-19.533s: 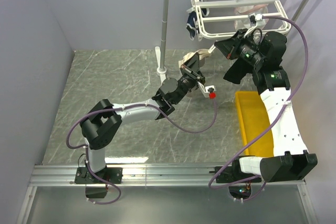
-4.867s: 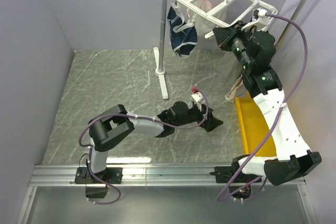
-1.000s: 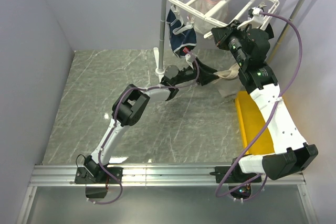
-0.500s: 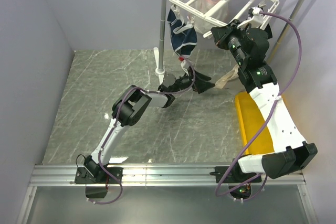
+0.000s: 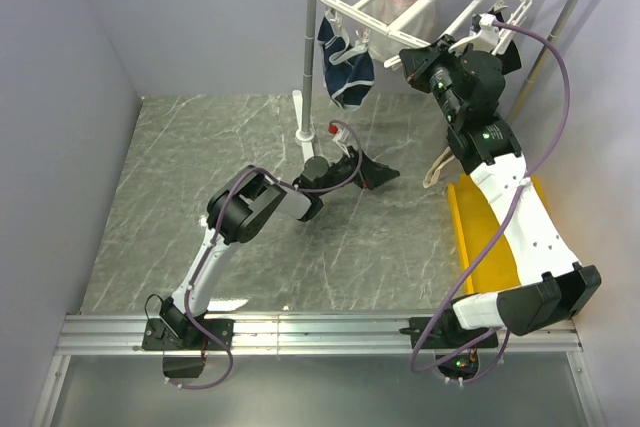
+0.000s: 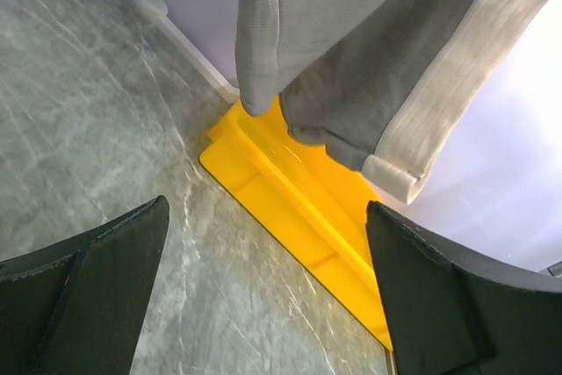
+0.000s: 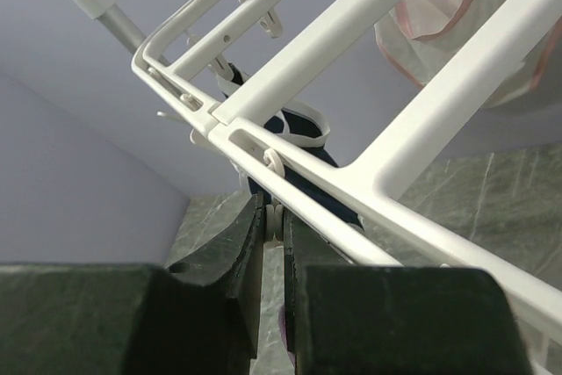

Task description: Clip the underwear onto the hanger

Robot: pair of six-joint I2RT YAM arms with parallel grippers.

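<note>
You see the underwear (image 6: pixel 351 85) hanging creased, taupe with a pale beige waistband; left tool (image 6: pixel 266 212) gapes wide, right tool (image 7: pixel 274 214) pinches a hanger clip (image 7: pixel 277 218).

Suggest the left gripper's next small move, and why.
Probably ease the left gripper forward and up onto the underwear: its jaws stand open and empty, the fabric hangs just ahead, and the right gripper pinches a clip on the hanger.

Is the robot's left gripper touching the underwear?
Apart. In the left wrist view the underwear hangs above the open left gripper, with table and yellow tray showing between it and both fingers.
</note>
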